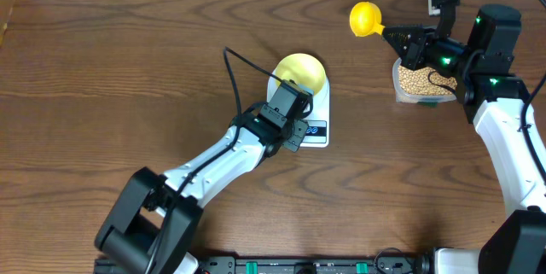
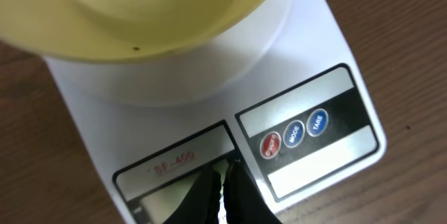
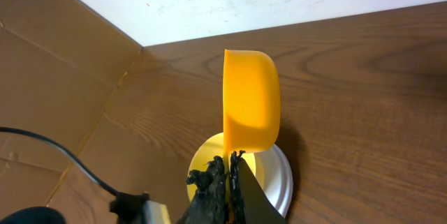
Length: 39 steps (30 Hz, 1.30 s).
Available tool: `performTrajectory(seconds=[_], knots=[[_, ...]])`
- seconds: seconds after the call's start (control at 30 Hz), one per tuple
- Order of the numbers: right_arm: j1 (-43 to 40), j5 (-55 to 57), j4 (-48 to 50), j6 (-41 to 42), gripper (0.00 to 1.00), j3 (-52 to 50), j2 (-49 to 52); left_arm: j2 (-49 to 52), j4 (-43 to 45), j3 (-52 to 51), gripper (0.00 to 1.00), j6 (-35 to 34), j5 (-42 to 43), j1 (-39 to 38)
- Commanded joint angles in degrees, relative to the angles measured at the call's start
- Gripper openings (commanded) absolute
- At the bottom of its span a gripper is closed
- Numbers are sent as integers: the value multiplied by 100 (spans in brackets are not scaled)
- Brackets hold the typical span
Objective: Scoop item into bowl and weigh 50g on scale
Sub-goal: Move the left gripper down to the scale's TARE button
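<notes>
Readying the scale (image 1: 316,129), by the look of it, before any scooping. Pinched together on nothing, the left gripper (image 2: 223,182), tips low over the front panel at the edge of the display (image 2: 174,165); cannot tell whether touching it. Three round buttons (image 2: 294,134) at 2 o'clock from those tips. On the scale's platform, at 12 o'clock of the left gripper, the bowl (image 1: 300,71), with no beans visible in it.

Clamped on the handle of the yellow scoop (image 1: 365,18), the right gripper (image 1: 399,33), holding it in the air at 10 o'clock of the clear tub (image 1: 397,93). Beans (image 1: 412,80) lying in that tub, none showing in the scoop.

Probably calls next for sliding the closed tips toward 2 o'clock onto the right button and pressing lightly without nudging the bowl. After that, dipping the scoop toward 4 o'clock into the tub. Worth keeping the left arm clear of the platform so as not to skew the reading.
</notes>
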Motion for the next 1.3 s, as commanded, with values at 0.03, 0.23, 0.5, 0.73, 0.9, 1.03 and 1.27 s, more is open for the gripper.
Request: performTrajectory(seconds=[0.03, 0.23, 0.5, 0.73, 0.9, 1.03, 1.27], knots=[[-13, 0, -28, -118, 1, 131, -39, 175, 188, 4, 8, 306, -50, -7], [-13, 0, -31, -155, 1, 131, -39, 203, 330, 4, 8, 437, -48, -7], [-13, 4, -28, -157, 1, 131, -39, 280, 334, 4, 8, 1132, 15, -7], [-13, 85, -31, -155, 1, 131, -39, 332, 330, 4, 8, 1523, 466, -9], [-13, 87, -33, -157, 1, 131, -39, 341, 352, 4, 8, 1521, 723, -11], [-13, 87, -50, -157, 1, 129, -39, 343, 439, 2, 8, 1523, 717, -13], [-13, 87, -72, -173, 1, 131, -39, 378, 509, 2, 8, 1519, 719, -13]])
